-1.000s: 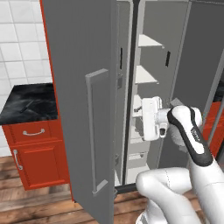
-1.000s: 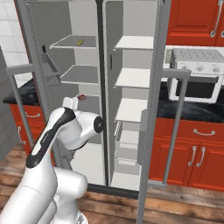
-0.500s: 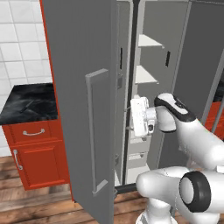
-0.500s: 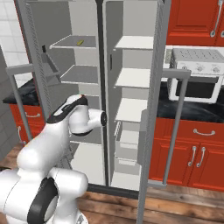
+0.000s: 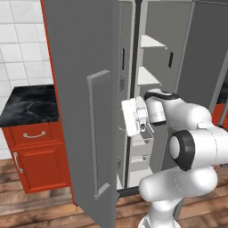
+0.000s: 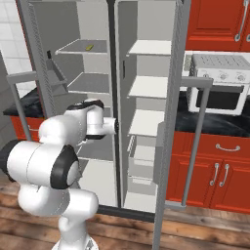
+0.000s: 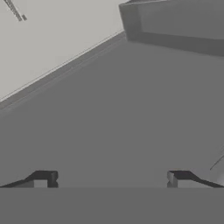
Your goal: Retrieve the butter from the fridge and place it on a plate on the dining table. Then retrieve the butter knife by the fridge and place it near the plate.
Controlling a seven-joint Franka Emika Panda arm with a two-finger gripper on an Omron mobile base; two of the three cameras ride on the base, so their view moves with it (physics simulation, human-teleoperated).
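We see the fridge (image 6: 146, 97) with both doors open, the butter (image 6: 90, 47) apparently on its top left shelf. The gripper (image 7: 111, 178), released and empty, faces grey interior.

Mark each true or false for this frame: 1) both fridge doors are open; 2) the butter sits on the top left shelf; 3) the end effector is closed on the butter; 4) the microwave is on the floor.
1) The fridge has both doors open. True.
2) The butter lies on the top left shelf in the right base view. True.
3) The end effector is shut on the butter. False: its fingertips stand wide apart with nothing between them, facing a grey surface.
4) The microwave stands on the floor. False: it sits on the counter above red cabinets.
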